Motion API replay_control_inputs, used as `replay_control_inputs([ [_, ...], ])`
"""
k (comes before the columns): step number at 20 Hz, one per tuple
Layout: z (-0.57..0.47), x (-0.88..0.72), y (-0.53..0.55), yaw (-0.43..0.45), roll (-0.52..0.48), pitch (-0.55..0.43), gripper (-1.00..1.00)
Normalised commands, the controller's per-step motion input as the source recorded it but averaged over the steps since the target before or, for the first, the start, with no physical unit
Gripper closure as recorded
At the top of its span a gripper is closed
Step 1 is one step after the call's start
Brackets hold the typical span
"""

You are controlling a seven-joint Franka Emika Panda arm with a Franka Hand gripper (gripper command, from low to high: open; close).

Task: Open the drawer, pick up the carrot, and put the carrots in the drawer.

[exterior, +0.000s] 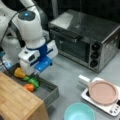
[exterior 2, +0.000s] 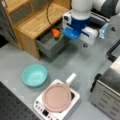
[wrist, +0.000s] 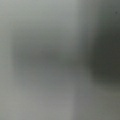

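Note:
The dark grey drawer (exterior: 51, 91) stands pulled out from under the light wooden top (exterior: 17, 100) in both front views. The small orange carrot (exterior: 29, 87) lies inside it, next to a green vegetable (exterior: 33, 81) and a yellow vegetable (exterior: 19, 73). In a front view the carrot (exterior 2: 55, 32) lies near the wooden top's edge inside the drawer (exterior 2: 50, 46). My gripper (exterior: 35, 74) hangs over the grey table, just beside the drawer, and its white and blue hand (exterior 2: 73, 31) hides its fingers. The wrist view shows only a grey surface.
A silver toaster oven (exterior: 87, 40) stands at the back. A white hotplate with a pink pan (exterior: 103, 92) and a teal bowl (exterior: 79, 112) sit on the grey table in front. The wooden shelf unit (exterior 2: 30, 17) rises beside the drawer.

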Motion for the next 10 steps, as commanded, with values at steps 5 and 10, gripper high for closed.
replay_control_inputs([
  [5,0.07,0.0,-0.14,0.151,-0.094,-0.011,-1.0],
  [10,0.1,0.01,-0.18,0.159,-0.096,0.012,-1.0],
])
